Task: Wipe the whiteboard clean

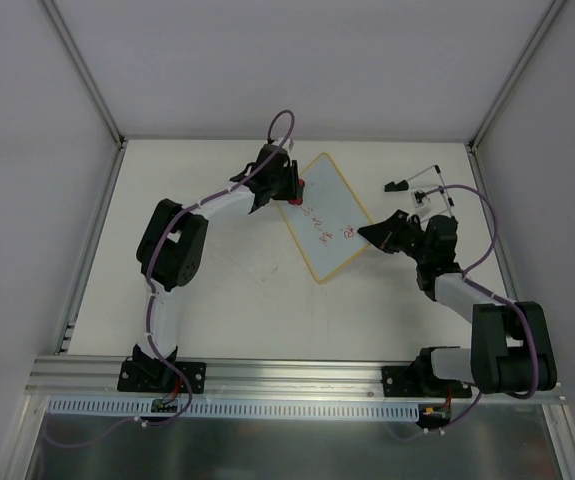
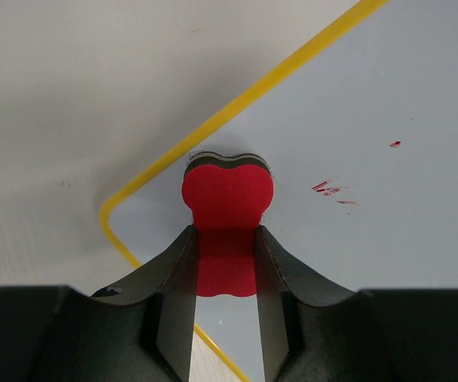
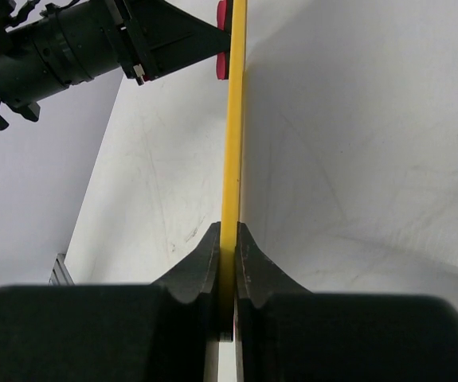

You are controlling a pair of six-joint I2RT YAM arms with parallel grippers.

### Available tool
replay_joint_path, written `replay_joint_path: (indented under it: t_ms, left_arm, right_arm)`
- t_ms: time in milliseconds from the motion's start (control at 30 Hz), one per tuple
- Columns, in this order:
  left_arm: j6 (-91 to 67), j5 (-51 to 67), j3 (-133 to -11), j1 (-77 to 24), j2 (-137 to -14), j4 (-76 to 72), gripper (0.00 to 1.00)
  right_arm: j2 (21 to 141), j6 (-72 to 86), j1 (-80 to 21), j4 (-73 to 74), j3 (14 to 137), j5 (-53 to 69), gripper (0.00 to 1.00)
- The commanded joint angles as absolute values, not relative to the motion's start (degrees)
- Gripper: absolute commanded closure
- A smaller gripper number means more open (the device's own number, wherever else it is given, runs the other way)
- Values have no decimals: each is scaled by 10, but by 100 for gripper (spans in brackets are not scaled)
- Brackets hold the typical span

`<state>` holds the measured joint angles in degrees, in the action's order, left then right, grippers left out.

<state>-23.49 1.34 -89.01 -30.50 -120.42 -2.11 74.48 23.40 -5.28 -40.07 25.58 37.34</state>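
Whiteboard (image 1: pixel 329 215): small rect. board, pale surface, thin yellow frame (image 2: pixel 236 103) w/ rounded corners; held at an angle near table (image 1: pixel 227 290) centre, between the two arms. Red marks (image 1: pixel 319 225) on surface: a few short strokes mid-board in top view; in left wrist view a few small red smears to the right of the eraser; wording not legible. Left gripper (image 1: pixel 289 188): over board's far-left end, fingers clenched on both sides of a red eraser (image 2: pixel 227 195). Eraser: red face, dark layer beneath, lobed end projecting past fingertips; sits on board surface just inside a rounded corner of the frame. Right gripper (image 1: pixel 375 233): at board's right edge, jaws pinched onto the frame; right wrist view shows board edge-on, yellow strip clamped between both fingers, left gripper and eraser at its far end. Board is raised off table. Small dark items (image 1: pixel 412 188): on table at far right, apart from board; too small to ID.
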Motion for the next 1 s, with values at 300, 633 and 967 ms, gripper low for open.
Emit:
replay_joint_path:
  t_ms: [300,633,967]
  left_arm:
    - [-183,73,-907,-420,-1194,-22,91]
    - [-217,86,-831,-546,-1147,-22,91]
    - [-255,73,-825,-583,-1144,-22,92]
  right_arm:
    - [708,239,-64,-487,272,461,100]
    - [708,239,-64,-487,270,449,100]
    - [709,237,-64,-488,269,444,100]
